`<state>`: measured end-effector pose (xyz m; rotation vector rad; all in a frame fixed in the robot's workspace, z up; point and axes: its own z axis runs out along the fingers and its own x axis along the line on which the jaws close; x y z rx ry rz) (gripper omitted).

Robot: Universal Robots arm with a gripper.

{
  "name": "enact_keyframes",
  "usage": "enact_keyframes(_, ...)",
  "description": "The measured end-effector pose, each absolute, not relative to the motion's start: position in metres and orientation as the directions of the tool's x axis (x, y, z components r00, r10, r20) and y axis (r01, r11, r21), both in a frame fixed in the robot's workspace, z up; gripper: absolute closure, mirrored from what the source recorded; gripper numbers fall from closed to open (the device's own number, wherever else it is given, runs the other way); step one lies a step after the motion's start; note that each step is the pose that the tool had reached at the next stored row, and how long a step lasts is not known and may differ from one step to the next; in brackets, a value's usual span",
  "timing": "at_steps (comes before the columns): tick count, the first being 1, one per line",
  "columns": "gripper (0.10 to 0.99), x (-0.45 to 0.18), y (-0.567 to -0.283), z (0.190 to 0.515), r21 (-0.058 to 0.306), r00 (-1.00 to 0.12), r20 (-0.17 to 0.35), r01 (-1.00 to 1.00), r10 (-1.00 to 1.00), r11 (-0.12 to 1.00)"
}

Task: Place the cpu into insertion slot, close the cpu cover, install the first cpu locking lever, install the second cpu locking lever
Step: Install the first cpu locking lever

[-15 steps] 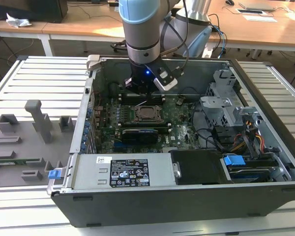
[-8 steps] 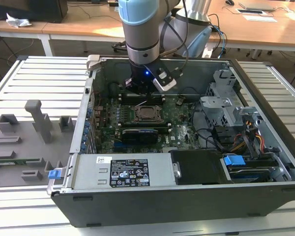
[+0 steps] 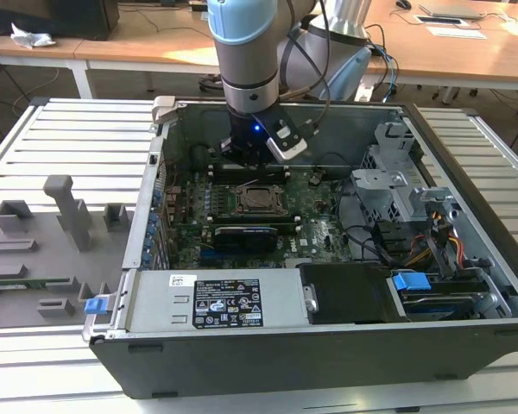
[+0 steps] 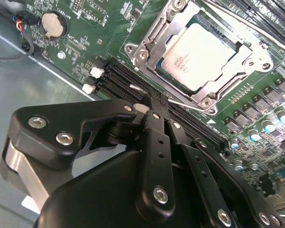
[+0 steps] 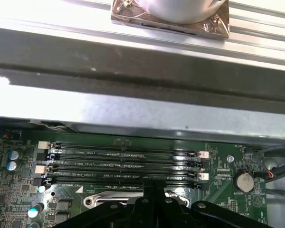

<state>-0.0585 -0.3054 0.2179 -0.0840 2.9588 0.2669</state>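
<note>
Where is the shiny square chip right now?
In the second wrist view the cpu sits in the insertion slot on the green board, beside the long black memory slots, just beyond the gripper.

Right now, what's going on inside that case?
The arm's tool, fingers together and holding nothing, hangs low over the black memory slots beside the socket. The cpu sits in place on the green motherboard, with the silver cpu cover down around it. I cannot tell whether the locking levers are latched.
</note>
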Motion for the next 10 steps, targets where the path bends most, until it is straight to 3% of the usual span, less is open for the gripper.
enact_keyframes(10, 0.980, -0.0581, -0.3016, 0.2156, 0.154, -0.985, -0.173, -0.046, -0.019, 0.987)
